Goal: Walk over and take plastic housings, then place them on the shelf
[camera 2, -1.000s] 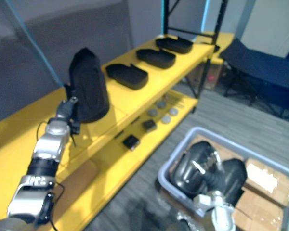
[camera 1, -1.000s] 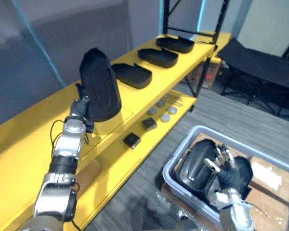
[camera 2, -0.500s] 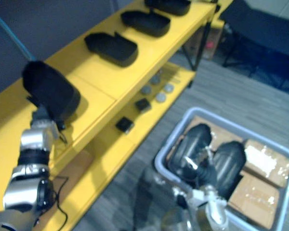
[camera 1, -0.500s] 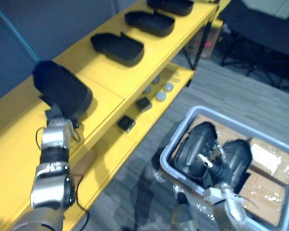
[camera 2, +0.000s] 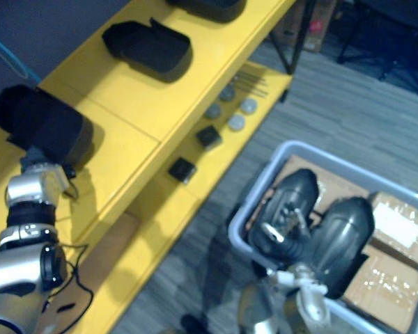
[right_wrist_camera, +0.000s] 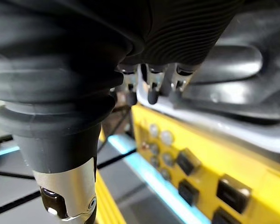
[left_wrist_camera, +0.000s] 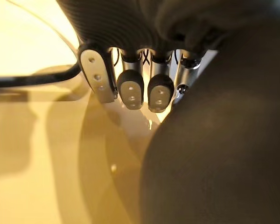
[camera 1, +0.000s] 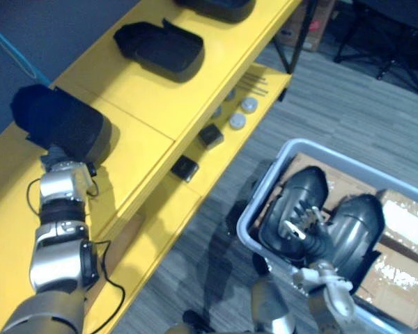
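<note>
A black plastic housing (camera 1: 63,129) lies tilted on the top board of the yellow shelf (camera 1: 143,104), near its front left end. My left hand (left_wrist_camera: 130,88) is under its near end, fingers curled against the dark shell (left_wrist_camera: 214,140), close to the yellow board. Two more housings (camera 1: 160,49) lie further along the same board. My right hand (camera 1: 303,226) hangs with relaxed fingers over two dark housings (camera 1: 355,233) in the grey bin (camera 1: 261,202) on the floor. The right wrist view shows its fingertips (right_wrist_camera: 151,95) just short of a housing.
The lower shelf board holds small black boxes (camera 1: 186,167) and round discs (camera 1: 240,115). Cardboard boxes (camera 1: 404,223) fill the right part of the bin. Grey plank floor lies between the shelf and the bin.
The housing in my left hand has come down from upright in the air to low on the shelf top. The camera has tilted down. My right hand stays over the bin.
</note>
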Available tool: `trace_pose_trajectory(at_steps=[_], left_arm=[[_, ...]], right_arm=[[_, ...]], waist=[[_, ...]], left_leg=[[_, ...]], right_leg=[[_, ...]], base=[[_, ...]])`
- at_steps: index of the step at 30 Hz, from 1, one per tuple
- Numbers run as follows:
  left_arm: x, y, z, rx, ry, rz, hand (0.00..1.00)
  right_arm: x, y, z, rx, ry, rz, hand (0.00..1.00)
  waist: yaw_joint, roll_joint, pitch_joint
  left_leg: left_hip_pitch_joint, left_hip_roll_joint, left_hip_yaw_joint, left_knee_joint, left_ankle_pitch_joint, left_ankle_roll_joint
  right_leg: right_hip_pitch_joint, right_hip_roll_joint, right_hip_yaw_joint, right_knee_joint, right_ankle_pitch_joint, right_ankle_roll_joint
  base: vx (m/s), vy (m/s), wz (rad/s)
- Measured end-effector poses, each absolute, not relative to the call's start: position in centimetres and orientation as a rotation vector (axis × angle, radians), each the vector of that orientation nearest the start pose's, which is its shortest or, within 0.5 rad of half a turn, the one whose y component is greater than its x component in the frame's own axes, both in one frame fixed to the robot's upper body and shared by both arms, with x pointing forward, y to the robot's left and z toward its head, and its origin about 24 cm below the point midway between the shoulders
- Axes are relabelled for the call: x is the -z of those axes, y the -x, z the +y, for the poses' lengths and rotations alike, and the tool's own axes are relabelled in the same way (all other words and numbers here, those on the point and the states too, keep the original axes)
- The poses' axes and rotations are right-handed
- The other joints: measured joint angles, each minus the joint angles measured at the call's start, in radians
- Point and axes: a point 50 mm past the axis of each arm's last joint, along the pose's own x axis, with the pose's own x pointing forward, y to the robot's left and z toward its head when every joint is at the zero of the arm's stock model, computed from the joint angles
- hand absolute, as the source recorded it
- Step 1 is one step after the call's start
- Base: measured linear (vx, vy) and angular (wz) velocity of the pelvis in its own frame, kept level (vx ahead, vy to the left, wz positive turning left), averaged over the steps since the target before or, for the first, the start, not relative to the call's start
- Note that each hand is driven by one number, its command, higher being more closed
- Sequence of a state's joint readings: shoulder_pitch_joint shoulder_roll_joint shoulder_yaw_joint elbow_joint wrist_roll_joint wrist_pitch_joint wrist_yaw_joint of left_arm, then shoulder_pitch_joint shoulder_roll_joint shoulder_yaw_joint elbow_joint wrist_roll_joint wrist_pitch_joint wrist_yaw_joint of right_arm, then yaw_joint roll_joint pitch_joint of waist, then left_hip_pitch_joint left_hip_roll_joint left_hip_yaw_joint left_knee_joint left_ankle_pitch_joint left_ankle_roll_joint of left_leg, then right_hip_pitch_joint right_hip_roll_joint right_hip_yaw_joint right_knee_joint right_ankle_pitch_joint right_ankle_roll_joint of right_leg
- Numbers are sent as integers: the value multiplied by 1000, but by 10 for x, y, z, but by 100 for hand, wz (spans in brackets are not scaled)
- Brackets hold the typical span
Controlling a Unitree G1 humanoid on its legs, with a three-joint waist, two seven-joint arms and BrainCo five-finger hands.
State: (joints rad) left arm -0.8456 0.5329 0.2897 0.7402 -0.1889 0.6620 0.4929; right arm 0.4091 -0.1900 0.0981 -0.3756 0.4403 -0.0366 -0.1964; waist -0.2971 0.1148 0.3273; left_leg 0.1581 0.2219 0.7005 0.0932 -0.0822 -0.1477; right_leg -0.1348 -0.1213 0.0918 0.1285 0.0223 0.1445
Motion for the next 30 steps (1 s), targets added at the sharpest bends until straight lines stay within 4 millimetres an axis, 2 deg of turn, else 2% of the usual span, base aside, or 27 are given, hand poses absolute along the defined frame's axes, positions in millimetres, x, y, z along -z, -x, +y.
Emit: trace_pose_trajectory(at_steps=[5, 11, 17, 25, 30], left_arm=[[-140, -356, 318, -729, -111, 437, 100], [-130, -354, 315, -645, -210, 498, 100], [-119, -350, 315, -618, -293, 545, 100], [-116, -347, 317, -693, -291, 560, 100], [-118, -344, 322, -792, -269, 543, 100]], right_arm=[[-42, -165, -180, 157, -285, 60, 0], [-42, -165, -180, 139, -286, 53, 0], [-40, -162, -181, 149, -283, 65, 0], [-33, -163, -183, 157, -274, 92, 0], [-32, -164, -182, 153, -276, 94, 0]], waist=[[-11, 0, 0], [-18, 0, 0], [-22, 0, 0], [-30, -2, 0], [-42, -17, -7]], left_leg=[[10, -20, -2, -32, 0, 0], [18, -26, -6, -51, 4, -6], [17, -28, -10, -48, 7, -12], [11, -30, -7, -46, 8, -13], [-3, -23, -4, -35, 7, -14]], right_leg=[[-3, -8, -4, -2, 0, 0], [12, -9, -7, -14, 3, 5], [32, -15, -8, -56, 33, 12], [34, -18, -5, -78, 49, 12], [23, -13, -4, -79, 51, 10]], base=[[-32, 10, 3], [-49, -13, 0], [-59, -5, 1], [-10, 2, -1], [0, 0, 0]])
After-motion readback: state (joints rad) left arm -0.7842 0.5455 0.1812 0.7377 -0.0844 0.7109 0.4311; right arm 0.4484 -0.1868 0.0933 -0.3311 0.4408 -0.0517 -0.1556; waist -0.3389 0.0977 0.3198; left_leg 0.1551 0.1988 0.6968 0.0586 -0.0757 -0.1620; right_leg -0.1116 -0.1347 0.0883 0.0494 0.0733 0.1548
